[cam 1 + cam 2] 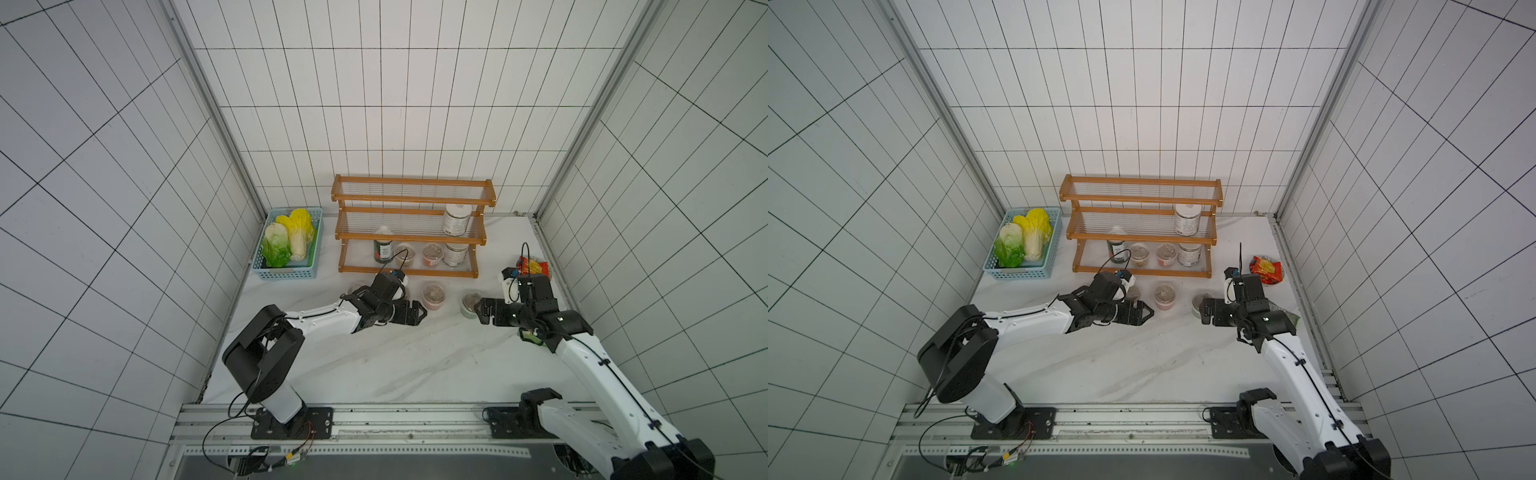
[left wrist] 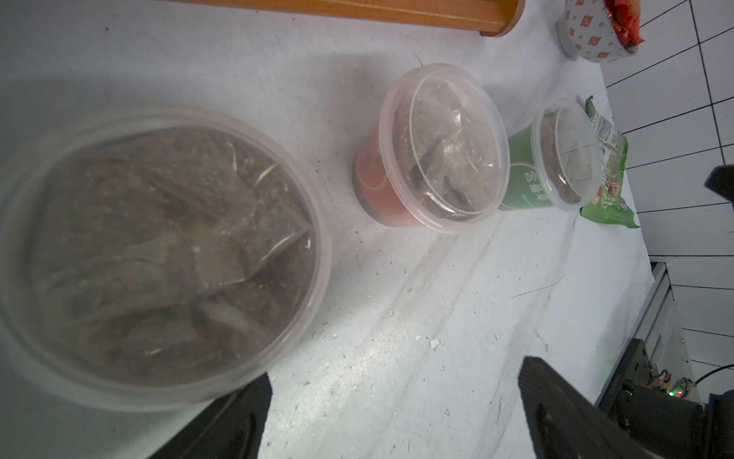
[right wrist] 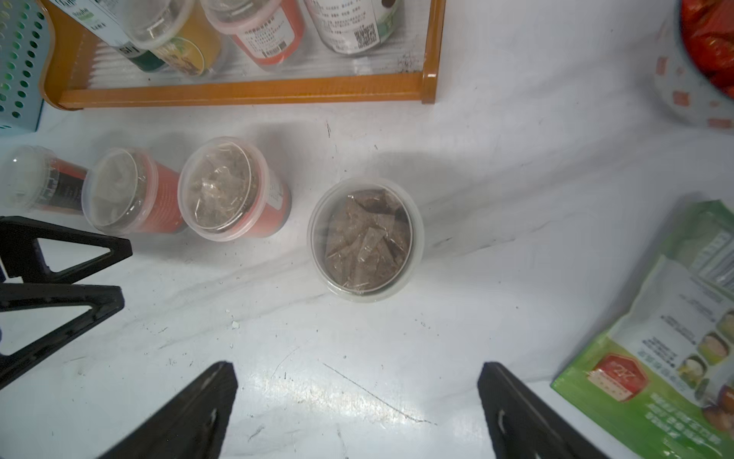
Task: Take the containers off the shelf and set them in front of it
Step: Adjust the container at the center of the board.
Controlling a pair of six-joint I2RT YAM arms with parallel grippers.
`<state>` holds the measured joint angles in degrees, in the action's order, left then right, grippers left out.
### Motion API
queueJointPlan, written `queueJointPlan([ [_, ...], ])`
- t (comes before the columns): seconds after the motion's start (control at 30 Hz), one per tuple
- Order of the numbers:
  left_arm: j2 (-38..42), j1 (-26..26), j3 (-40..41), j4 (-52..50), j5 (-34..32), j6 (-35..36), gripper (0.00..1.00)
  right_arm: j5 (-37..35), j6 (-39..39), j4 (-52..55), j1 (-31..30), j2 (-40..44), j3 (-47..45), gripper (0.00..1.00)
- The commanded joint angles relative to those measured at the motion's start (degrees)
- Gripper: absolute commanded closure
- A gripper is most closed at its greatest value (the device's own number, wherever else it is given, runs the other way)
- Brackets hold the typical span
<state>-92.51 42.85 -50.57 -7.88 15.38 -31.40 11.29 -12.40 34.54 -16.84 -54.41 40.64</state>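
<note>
Four clear-lidded round plastic cups (image 3: 234,190) stand in a row on my white marble table (image 1: 395,365), just before the orange-brown wooden three-tier shelf (image 1: 411,195); five more containers (image 1: 457,218) sit on it. Left gripper (image 1: 422,312) and right gripper (image 1: 481,311) both gape, empty, beside them.

You can read no print for sure. The white jar (image 3: 349,24) carries a QR code, the green cup (image 2: 524,179) blurred Chinese characters.

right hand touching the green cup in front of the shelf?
Apart. The right wrist view shows bare table between the open right hand and the green cup.
</note>
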Motion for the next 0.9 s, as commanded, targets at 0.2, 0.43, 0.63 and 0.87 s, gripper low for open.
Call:
queueJointPlan([
  [0.2, 9.8, 0.0, 1.2, -8.1, 0.4, 2.0, 0.04, -2.3, -1.3, -1.4, -1.1, -6.7, -2.4, 0.01],
  [0.43, 16.7, -4.4, 4.8, -13.0, -5.2, 0.0, 0.04, -5.1, -0.3, -0.7, -1.4, -14.3, 1.3, 0.01],
  [0.63, 22.4, -9.9, 8.3, -14.0, -7.3, -1.3, 0.04, -7.3, -2.2, -1.1, -1.6, -18.9, 3.1, 0.01],
  [0.87, 26.1, -16.2, 13.3, -12.2, -8.3, -2.9, 0.04, -9.5, -2.1, -0.8, -0.8, -24.0, 7.1, 0.01],
])
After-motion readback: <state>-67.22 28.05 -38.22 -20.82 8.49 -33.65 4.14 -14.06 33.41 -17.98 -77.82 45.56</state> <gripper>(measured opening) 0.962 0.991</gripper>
